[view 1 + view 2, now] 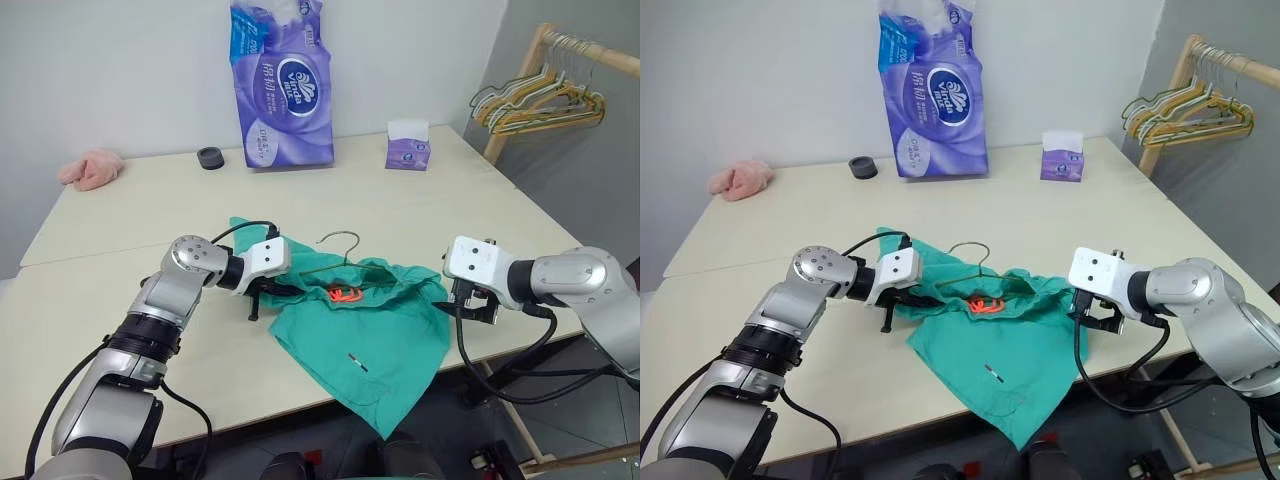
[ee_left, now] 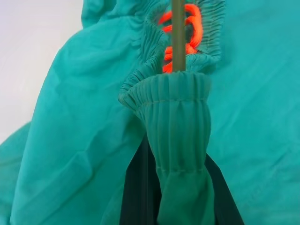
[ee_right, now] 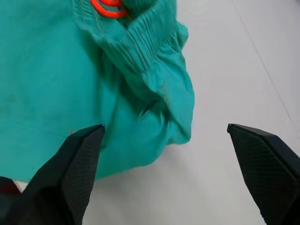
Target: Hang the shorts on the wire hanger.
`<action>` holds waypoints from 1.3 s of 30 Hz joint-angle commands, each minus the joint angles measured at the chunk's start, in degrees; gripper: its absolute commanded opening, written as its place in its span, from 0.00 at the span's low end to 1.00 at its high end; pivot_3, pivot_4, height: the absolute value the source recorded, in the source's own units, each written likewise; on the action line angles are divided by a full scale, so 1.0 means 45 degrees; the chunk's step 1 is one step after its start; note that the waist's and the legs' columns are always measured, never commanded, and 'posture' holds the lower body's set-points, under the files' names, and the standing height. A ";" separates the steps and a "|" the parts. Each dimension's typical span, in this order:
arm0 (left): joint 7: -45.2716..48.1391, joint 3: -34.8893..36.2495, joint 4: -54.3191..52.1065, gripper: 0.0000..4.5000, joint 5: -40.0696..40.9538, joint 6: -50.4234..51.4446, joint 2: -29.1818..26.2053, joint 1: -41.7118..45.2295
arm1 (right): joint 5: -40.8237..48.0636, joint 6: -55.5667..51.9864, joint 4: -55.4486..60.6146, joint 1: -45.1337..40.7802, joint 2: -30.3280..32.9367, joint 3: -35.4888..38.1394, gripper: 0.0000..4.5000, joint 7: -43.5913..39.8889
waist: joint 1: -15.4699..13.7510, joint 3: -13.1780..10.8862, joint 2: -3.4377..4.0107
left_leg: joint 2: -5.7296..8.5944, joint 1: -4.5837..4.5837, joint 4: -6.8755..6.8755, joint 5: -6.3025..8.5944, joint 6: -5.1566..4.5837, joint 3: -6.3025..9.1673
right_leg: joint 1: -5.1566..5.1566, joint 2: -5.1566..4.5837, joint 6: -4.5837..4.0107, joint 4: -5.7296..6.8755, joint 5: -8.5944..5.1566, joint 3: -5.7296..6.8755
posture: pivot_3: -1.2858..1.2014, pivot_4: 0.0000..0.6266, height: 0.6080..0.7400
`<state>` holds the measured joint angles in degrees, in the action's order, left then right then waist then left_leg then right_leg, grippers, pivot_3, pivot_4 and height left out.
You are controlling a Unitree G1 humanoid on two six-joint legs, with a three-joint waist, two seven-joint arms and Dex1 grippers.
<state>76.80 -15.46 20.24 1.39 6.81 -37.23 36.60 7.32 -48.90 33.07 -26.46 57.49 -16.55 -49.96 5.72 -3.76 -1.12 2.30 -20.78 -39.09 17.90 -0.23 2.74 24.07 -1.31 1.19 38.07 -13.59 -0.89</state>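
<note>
- Two arms reached in over the pale bench (image 1: 120, 260), one from each side of the shorts (image 1: 385, 335).
- The left arm was bent at the elbow and its wrist angled inward and downward, so the left claw (image 1: 268, 296) pointed toward the middle of the bench at the shorts' left edge.
- In the left wrist view, that claw's black fingers (image 2: 140, 187) were pinched shut on a gathered fold of the elastic waistband, with the fabric bunched up between them.
- The right arm came in from the bench's right edge with its forearm nearly level and its wrist tipped down; the right claw (image 1: 472, 305) sat just beside the shorts' right end.
- In the right wrist view, its fingers (image 3: 70, 173) stood spread wide apart with nothing between them, the bare bench and the shorts' edge lying beyond.
- The teal shorts lay crumpled near the front edge of the bench, with one leg hanging over that edge.
- The wire hanger (image 1: 345, 262) lay on the bench with its hook pointing away from the robot; its lower part passed into the waistband opening beside the orange drawstring (image 1: 345, 294).
</note>
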 commanded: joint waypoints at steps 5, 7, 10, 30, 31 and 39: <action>0.0227 0.0025 -0.0350 0.00 0.0071 -0.0437 -0.0092 0.0149 | -0.1737 0.1420 -0.1798 -0.0731 -0.1021 -0.1619 0.99 0.0301 | 0.0086 -0.0001 0.0000 | 0.0009 -0.0006 -0.0003 0.0000 0.0001 -0.0002 | 0.0001 -0.0009 0.0000 -0.0006 0.0001 -0.0005 | 0.44 0.05 1.00; 0.0212 0.0031 -0.0302 0.00 0.0050 -0.0500 -0.0061 0.0173 | -0.2137 0.1855 -0.2619 -0.1002 -0.1423 -0.2154 0.99 0.0216 | 0.0098 0.0000 -0.0001 | 0.0009 -0.0005 -0.0003 0.0000 0.0001 0.0000 | 0.0000 -0.0010 -0.0001 -0.0006 0.0001 -0.0003 | 0.44 0.05 1.00; 0.0269 0.0007 -0.0279 0.00 0.0027 -0.0619 -0.0065 0.0195 | -0.2429 0.2203 -0.3767 -0.1511 -0.2214 -0.2546 0.99 0.0067 | 0.0159 0.0001 -0.0001 | 0.0009 -0.0003 -0.0002 -0.0001 0.0002 -0.0001 | 0.0002 -0.0008 -0.0002 -0.0002 0.0002 -0.0004 | 0.44 0.05 1.00; 0.0861 0.0312 -0.0712 0.00 0.0734 -0.1255 -0.0053 -0.0183 | -0.2058 0.1936 -0.4865 -0.2150 -0.3374 -0.2491 0.06 -0.2218 | 0.0159 0.0003 0.0001 | 0.0012 -0.0009 -0.0003 -0.0001 0.0004 0.0006 | 0.0008 -0.0013 -0.0003 -0.0001 0.0003 -0.0003 | 0.45 0.04 1.00; 0.0765 0.0428 -0.0737 0.00 0.0863 -0.1434 0.0062 -0.0210 | -0.1965 0.1791 -0.4720 -0.2132 -0.3363 -0.2399 0.00 -0.2289 | 0.0155 0.0002 0.0000 | 0.0012 -0.0009 -0.0003 -0.0001 0.0004 0.0006 | 0.0007 -0.0013 -0.0003 -0.0002 0.0003 -0.0002 | 0.45 0.04 1.00; 0.0515 0.1406 -0.0376 0.16 0.1894 -0.0991 0.0706 0.0231 | -0.0974 0.0510 -0.3393 -0.1873 -0.2831 -0.1287 0.00 -0.2976 | 0.0127 0.0005 0.0004 | 0.0014 -0.0012 -0.0006 -0.0001 0.0005 0.0012 | 0.0006 -0.0019 -0.0003 -0.0003 0.0004 0.0004 | 0.45 0.03 1.00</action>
<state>79.29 -10.55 19.80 7.21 2.20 -34.78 35.28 0.36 -45.92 14.09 -34.10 44.84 -25.67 -62.64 6.29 -3.73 -1.10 2.36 -20.83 -39.11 17.89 -0.21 2.80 24.11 -1.39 1.18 38.06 -13.58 -0.86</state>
